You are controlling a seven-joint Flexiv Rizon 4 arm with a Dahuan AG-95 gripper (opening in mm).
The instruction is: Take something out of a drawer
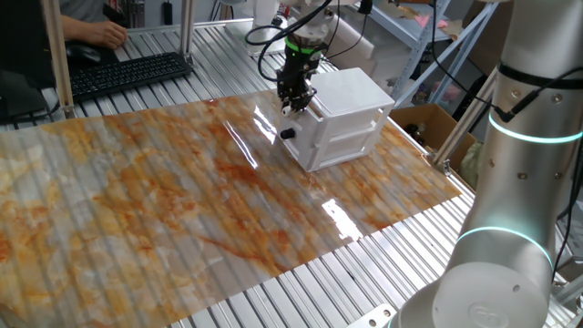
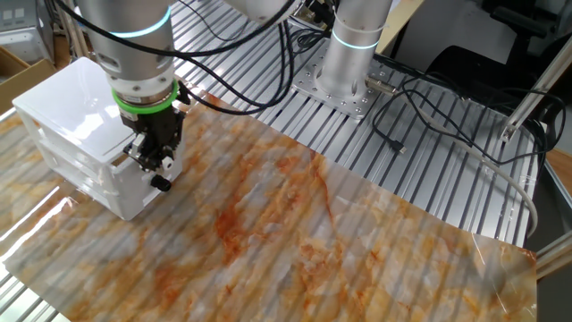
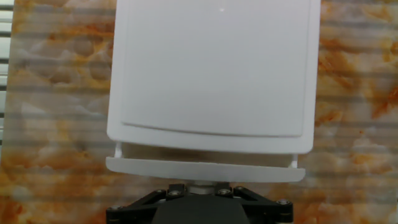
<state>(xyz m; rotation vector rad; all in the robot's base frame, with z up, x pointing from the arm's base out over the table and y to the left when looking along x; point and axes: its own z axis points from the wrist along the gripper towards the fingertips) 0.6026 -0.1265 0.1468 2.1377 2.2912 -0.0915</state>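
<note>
The white cabinet (image 1: 353, 93) stands on the marbled mat; it also shows in the other fixed view (image 2: 63, 98) and from above in the hand view (image 3: 211, 68). Its top drawer (image 3: 155, 167) is pulled out a small way, with a narrow gap behind its front panel. My gripper (image 3: 200, 186) is at the drawer's front, shut on its small pale knob. It shows in one fixed view (image 1: 293, 102) and the other fixed view (image 2: 157, 161). A dark knob (image 1: 288, 133) on the lower drawer sits just below. The wooden block is hidden.
The marbled mat (image 1: 182, 200) covers a slatted metal table. A keyboard (image 1: 127, 73) and a person's hand (image 1: 105, 35) are at the back left. A cardboard box (image 1: 428, 123) sits behind the cabinet. Cables (image 2: 420, 98) run beside the arm's base (image 2: 353, 45).
</note>
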